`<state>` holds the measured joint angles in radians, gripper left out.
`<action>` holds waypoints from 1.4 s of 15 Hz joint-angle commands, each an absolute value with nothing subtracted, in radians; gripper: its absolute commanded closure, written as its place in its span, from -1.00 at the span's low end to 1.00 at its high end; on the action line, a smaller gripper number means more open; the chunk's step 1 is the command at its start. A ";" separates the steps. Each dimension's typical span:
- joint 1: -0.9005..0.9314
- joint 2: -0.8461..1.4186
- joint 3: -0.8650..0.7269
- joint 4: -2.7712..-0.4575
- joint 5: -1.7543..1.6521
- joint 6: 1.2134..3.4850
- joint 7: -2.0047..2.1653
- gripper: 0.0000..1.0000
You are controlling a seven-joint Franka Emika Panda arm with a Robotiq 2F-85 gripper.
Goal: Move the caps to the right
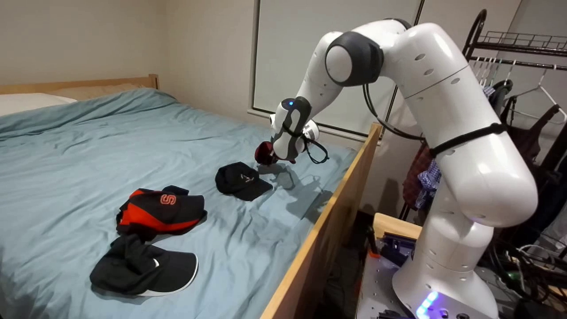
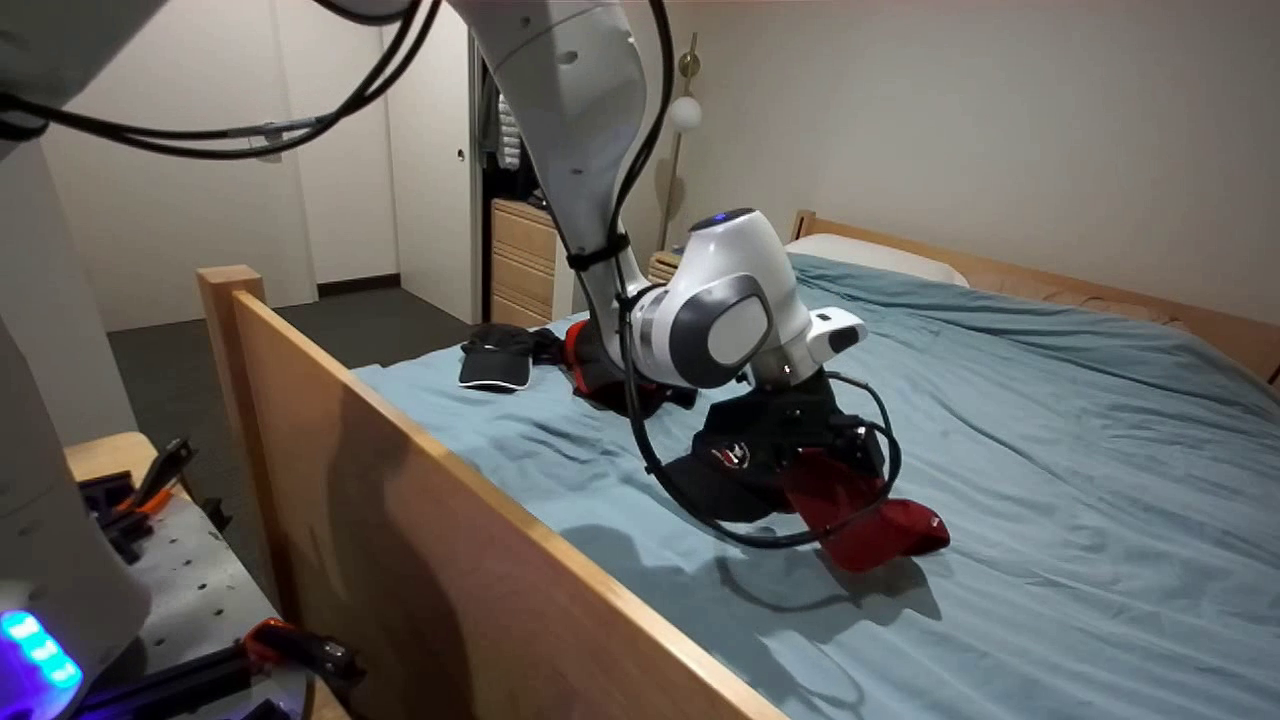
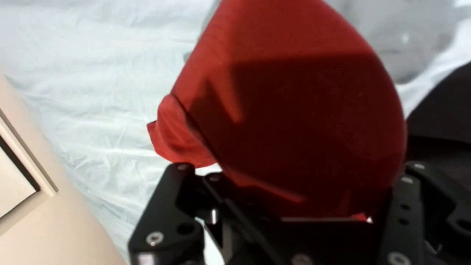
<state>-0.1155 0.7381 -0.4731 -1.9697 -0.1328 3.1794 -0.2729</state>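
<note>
A red cap [image 2: 870, 535] hangs from my gripper [image 2: 825, 450], lifted over the bed with its shadow below. In the wrist view the red cap [image 3: 294, 110] fills the middle and covers my fingertips; the jaws are shut on its fabric. Part of the same cap [image 1: 264, 153] shows beside the hand in an exterior view. Close to it, on the bed, lies a black cap with a small white logo [image 1: 241, 181]. Farther along rest a black and red-orange cap with an S [image 1: 161, 208] and a black cap with a white-edged brim [image 1: 141, 266].
The caps lie on a bed with a blue sheet [image 1: 248, 257]. Its wooden footboard [image 1: 345, 190] stands upright between the robot base and the mattress. A black cable [image 2: 770, 540] loops low around the hand. Behind the arm is a clothes rack [image 1: 522, 46].
</note>
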 commanded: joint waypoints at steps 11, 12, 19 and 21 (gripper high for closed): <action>-0.521 0.841 -0.072 -1.784 -0.392 3.059 -0.562 0.92; -0.514 0.834 -0.095 -1.774 -0.397 3.044 -0.569 0.92; -0.701 0.778 0.112 -1.823 -0.360 2.895 -0.927 0.17; -0.757 0.773 0.181 -1.832 -0.331 2.838 -1.055 -0.10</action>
<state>-0.6689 0.8151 0.0771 -1.7824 -0.3769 2.9120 -0.8679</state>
